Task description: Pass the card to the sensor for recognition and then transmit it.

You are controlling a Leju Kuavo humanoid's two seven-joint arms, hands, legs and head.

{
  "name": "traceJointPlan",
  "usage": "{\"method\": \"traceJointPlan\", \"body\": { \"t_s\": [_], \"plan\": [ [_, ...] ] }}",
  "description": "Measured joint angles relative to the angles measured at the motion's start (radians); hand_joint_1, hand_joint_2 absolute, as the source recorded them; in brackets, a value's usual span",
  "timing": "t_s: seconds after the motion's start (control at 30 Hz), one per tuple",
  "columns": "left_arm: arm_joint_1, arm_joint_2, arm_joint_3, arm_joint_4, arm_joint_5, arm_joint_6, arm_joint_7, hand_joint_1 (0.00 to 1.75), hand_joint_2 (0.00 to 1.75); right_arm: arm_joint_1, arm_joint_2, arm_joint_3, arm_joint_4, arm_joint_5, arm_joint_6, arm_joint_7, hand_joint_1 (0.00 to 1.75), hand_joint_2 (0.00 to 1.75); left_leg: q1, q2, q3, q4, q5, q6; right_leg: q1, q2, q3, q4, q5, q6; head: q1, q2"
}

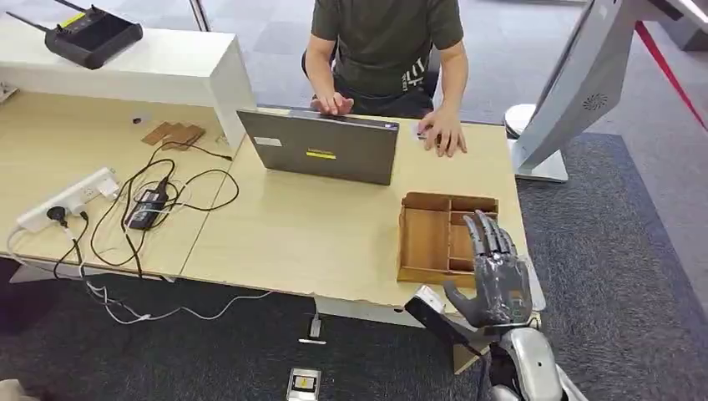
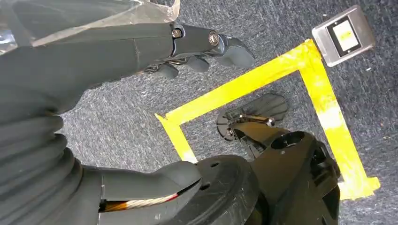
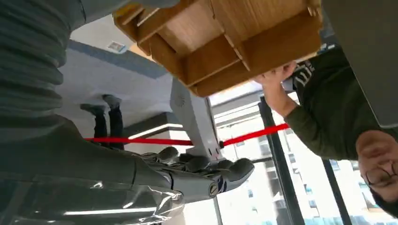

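At the upper left of the head view we see a black router [image 1: 90, 35] with thin antennas on a white box-shaped shelf [image 1: 167, 71]. Below it, on the pale wood-grain worktop [image 1: 284, 234], lie flat brown cardboard pieces [image 1: 174, 134], a white power strip [image 1: 71, 199] and looping black cables [image 1: 159, 205]. In the upper middle stands a grey laptop [image 1: 321, 149] with a matte lid and a yellow sticker; behind it a person [image 1: 386, 46] in a dark shirt rests both hands on the worktop. Right of centre sits a shallow wooden tray [image 1: 426, 238] split into rectangular compartments.

At the lower right our right hand [image 1: 493, 280], dark grey and glossy on a silver arm, is raised upright at the worktop's near edge, fingers straight and spread, thumb out to the side, holding nothing. It overlaps the tray's near right corner. Just left of the thumb a small dark slab with a pale face, our wrist camera, juts from the arm. We cannot make out the card anywhere.

In the left wrist view our left hand [image 2: 141, 51] hangs over grey carpet [image 2: 117, 122] with yellow tape [image 2: 263, 77], fingers loosely extended, empty.
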Motion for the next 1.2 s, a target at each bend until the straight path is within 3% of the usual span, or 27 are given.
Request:
{"method": "traceJointPlan", "body": {
  "t_s": [0.4,0.63,1.2],
  "plan": [
    [-0.002,-0.003,0.000,-0.004,0.001,0.005,0.005,0.00,1.75,-0.060,0.034,0.035,0.165,-0.016,0.002,0.013,0.00,1.75,0.000,0.000,0.000,0.000,0.000,0.000,0.000,0.000,0.000,0.000,0.000,0.000,0.000,0.000],
    [-0.002,-0.003,0.000,-0.005,0.006,0.006,0.005,0.00,1.75,-0.099,0.039,0.061,0.234,0.034,0.003,0.070,0.00,1.75,0.000,0.000,0.000,0.000,0.000,0.000,0.000,0.000,0.000,0.000,0.000,0.000,0.000,0.000],
    [-0.002,-0.003,0.000,-0.005,0.019,0.011,0.010,0.00,1.75,-0.141,0.021,0.108,0.291,0.052,0.017,0.126,0.00,1.75,0.000,0.000,0.000,0.000,0.000,0.000,0.000,0.000,0.000,0.000,0.000,0.000,0.000,0.000]
  ]
}}
